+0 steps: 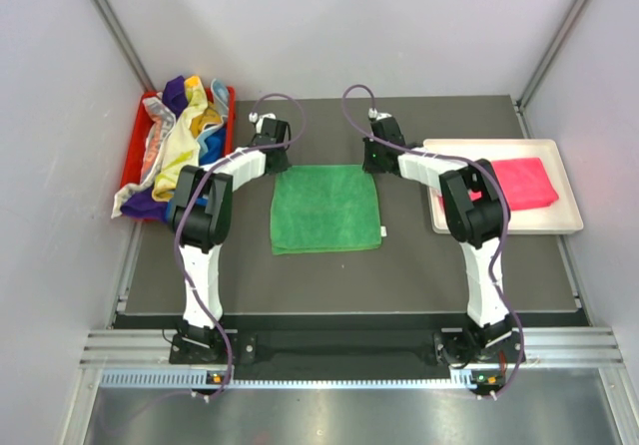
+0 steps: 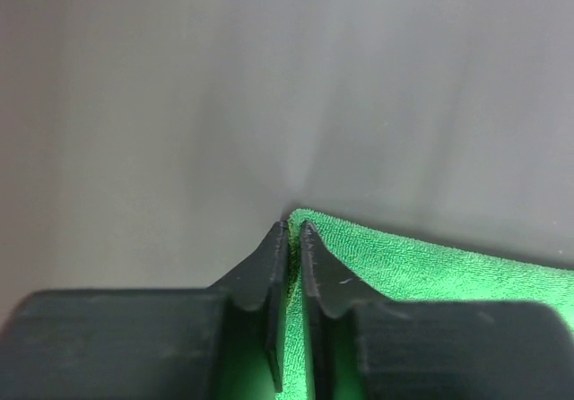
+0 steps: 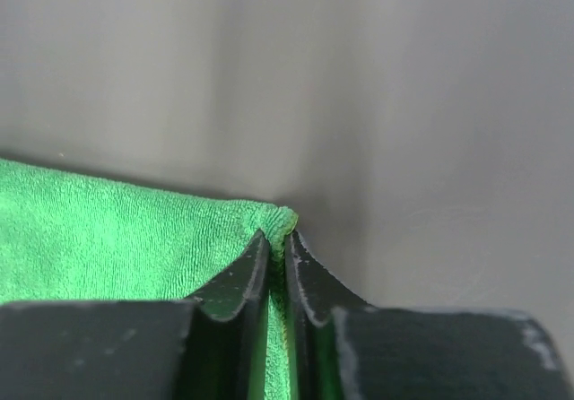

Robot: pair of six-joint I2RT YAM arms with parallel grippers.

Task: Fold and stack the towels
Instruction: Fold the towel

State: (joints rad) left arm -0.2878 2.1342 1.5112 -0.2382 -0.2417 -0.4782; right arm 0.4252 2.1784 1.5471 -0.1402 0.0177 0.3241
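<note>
A green towel (image 1: 326,209) lies spread flat in the middle of the dark table. My left gripper (image 1: 280,164) is down at its far left corner. In the left wrist view the gripper (image 2: 294,227) is shut, with the green towel's (image 2: 430,265) corner pinched between the jaws. My right gripper (image 1: 370,164) is at the far right corner. In the right wrist view this gripper (image 3: 277,236) is shut on a bunched tip of the green towel (image 3: 108,239). A folded pink towel (image 1: 524,181) rests in the white tray (image 1: 559,221). Several crumpled towels (image 1: 185,131) fill the red bin (image 1: 135,146).
The red bin stands at the far left edge of the table, the white tray at the far right. Grey walls (image 1: 329,26) close in the back and both sides. Dark table (image 1: 329,275) shows in front of the green towel.
</note>
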